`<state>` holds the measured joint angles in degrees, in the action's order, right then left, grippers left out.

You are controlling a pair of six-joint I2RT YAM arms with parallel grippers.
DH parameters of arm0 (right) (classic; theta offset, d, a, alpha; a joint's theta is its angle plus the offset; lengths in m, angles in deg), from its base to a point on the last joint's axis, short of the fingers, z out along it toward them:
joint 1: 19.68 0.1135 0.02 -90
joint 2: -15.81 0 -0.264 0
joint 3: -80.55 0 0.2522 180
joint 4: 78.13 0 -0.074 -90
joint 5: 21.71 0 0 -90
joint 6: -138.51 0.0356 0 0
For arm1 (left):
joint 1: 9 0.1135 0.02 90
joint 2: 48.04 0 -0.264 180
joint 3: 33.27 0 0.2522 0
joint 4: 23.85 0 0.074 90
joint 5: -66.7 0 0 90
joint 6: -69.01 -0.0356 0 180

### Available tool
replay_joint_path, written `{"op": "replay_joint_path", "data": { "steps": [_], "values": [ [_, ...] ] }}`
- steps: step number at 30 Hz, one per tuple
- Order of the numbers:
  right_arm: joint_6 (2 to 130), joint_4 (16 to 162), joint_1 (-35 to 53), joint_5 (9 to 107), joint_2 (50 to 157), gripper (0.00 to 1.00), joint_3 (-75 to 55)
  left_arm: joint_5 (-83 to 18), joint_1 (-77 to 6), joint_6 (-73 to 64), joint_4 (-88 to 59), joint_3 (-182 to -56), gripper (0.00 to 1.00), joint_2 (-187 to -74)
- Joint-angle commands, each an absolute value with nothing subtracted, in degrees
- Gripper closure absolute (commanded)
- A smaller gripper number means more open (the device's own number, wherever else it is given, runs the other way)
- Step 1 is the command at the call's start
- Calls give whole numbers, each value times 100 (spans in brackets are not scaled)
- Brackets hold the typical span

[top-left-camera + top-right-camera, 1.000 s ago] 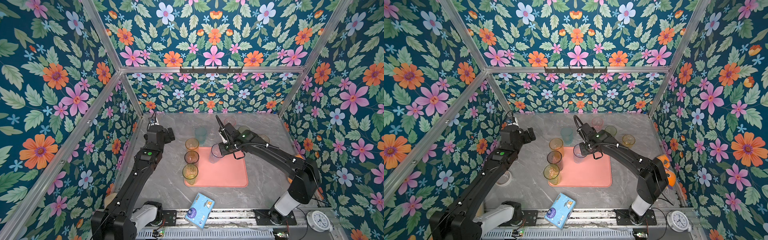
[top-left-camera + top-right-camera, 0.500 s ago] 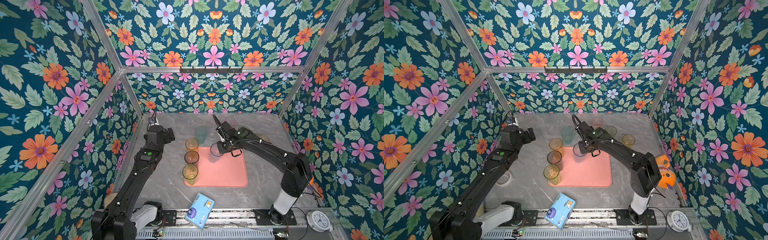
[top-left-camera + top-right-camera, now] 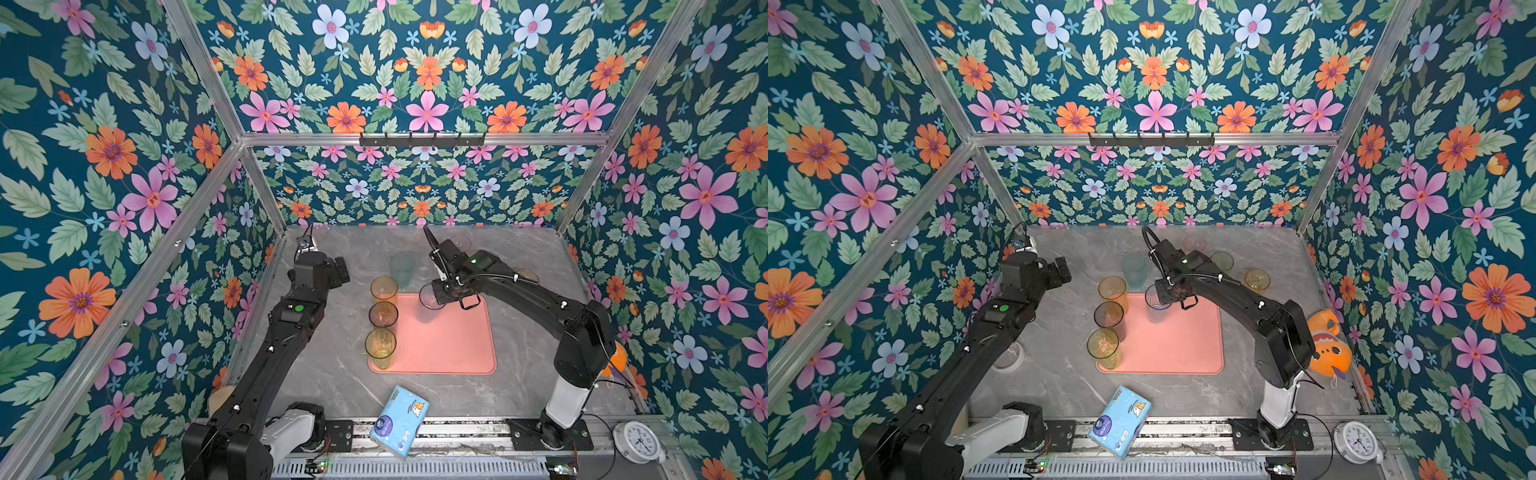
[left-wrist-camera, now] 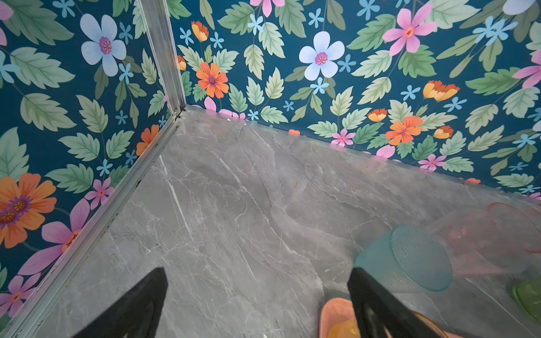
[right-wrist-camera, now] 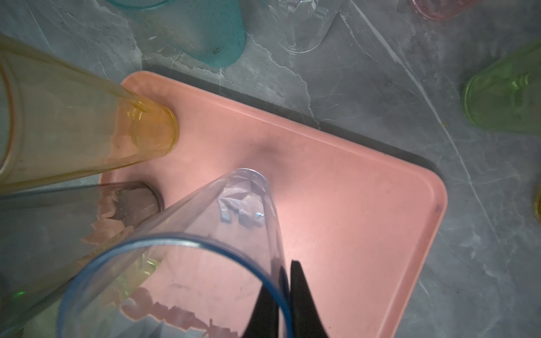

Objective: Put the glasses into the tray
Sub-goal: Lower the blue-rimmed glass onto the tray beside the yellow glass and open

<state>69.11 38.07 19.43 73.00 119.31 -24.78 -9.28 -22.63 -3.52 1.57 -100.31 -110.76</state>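
The salmon-pink tray (image 3: pixel 453 345) (image 3: pixel 1179 345) lies mid-table. Along its left edge stand an amber glass (image 3: pixel 384 289), a grey glass (image 3: pixel 382 314) and a yellow glass (image 3: pixel 380 347). My right gripper (image 5: pixel 288 264) (image 3: pixel 441 291) is shut on the rim of a blue-tinted tumbler (image 5: pixel 205 234) (image 3: pixel 430 305), one finger inside and one outside. The tumbler hangs over the tray's (image 5: pixel 336 187) far part; I cannot tell whether its base touches. My left gripper (image 4: pixel 257 272) (image 3: pixel 334 270) is open and empty, left of the tray. A teal glass (image 3: pixel 402 270) (image 4: pixel 409 257) stands behind the tray.
Behind the tray on the marble table are a pink glass (image 3: pixel 1195 243), a green glass (image 3: pixel 1222 261) and a short amber glass (image 3: pixel 1257 279). A blue tissue pack (image 3: pixel 399 419) lies at the front edge. An orange plush toy (image 3: pixel 1327 349) sits at the right wall, a white clock (image 3: pixel 1358 442) at front right.
My right arm has shifted slightly left, carrying the blue-tinted tumbler with it over the tray. The left arm has not moved.
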Motion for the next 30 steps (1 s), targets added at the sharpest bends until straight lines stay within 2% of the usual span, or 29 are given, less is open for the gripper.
{"op": "replay_joint_path", "data": {
  "steps": [1,30],
  "values": [
    [6882,3576,1910,7364,12019,100,-2595,-886,-2252,-412,188,-10026,1,-11053],
    [6899,3186,1791,7431,12738,98,-3401,-842,-2253,-400,248,-9986,1,-10979]
  ]
}}
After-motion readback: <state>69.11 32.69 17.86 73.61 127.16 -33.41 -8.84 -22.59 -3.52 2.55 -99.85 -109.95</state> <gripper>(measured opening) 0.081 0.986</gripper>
